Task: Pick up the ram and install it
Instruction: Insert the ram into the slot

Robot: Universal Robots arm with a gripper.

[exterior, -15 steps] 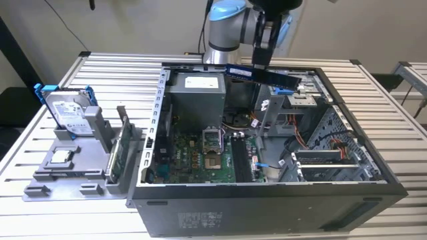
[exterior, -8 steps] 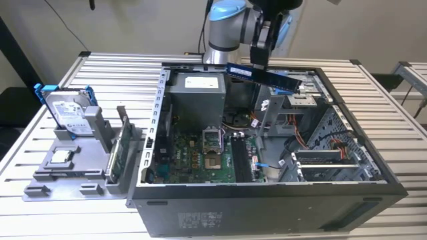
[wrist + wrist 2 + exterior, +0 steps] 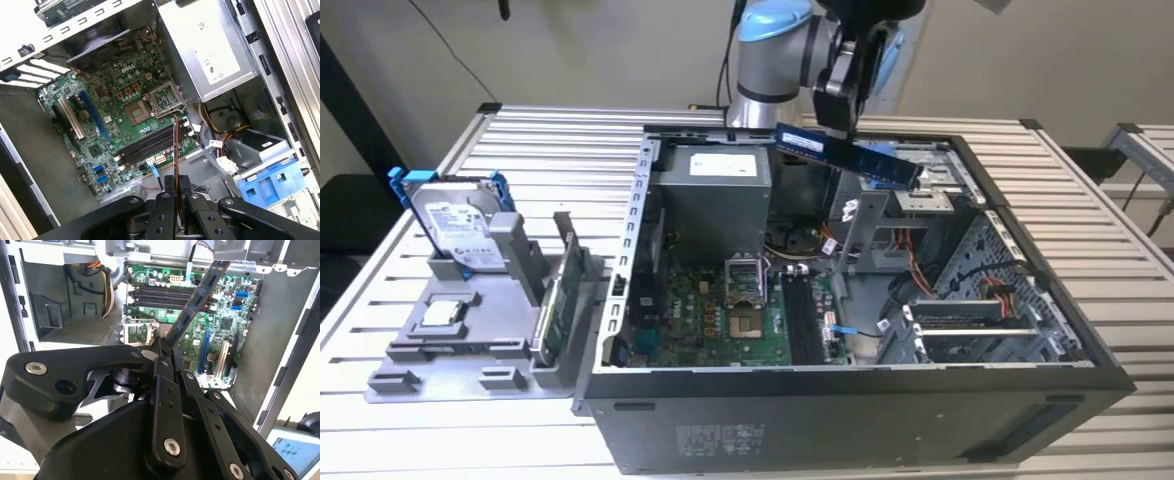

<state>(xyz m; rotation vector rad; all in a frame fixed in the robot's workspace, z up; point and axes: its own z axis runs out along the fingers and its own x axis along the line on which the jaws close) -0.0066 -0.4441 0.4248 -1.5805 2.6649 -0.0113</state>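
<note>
One open computer case (image 3: pixel 854 405) is lying on its side on a slatted table (image 3: pixel 520 135), exposing the green motherboard (image 3: pixel 720 320) on its floor. Above the case's open top, the gripper (image 3: pixel 834 128) is hanging with its fingers clamped narrowly on the middle of the ram (image 3: pixel 847 153). The ram is slanting in the air over the case, well above the black memory slots (image 3: pixel 797 310).
</note>
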